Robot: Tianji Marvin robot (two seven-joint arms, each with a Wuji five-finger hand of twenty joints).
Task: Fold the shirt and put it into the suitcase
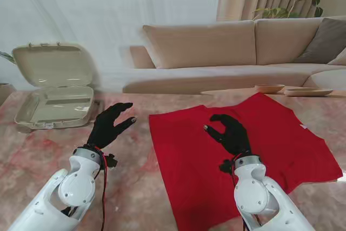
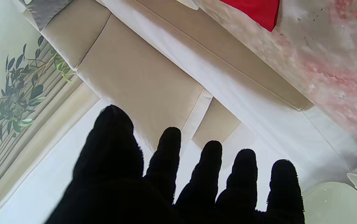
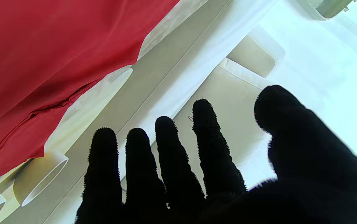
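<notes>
- Left hand (image 1: 110, 124): fingers (image 2: 208, 168) spread and extended, holding nothing, raised over bare table (image 1: 48, 150)
- Right hand (image 1: 231, 132): fingers (image 3: 166, 146) apart and slightly curled, holding nothing, over the shirt (image 1: 259, 150)
- Shirt: red, spread flat on the table, unfolded; it lies under the right fingers, and its near edge is just to the right of the left fingertips
- Suitcase (image 1: 54, 87): beige, lid raised, well beyond the left fingertips, to their left, apart from the shirt
- Sofa (image 1: 227, 52): beyond both sets of fingertips, past the table's far edge
</notes>
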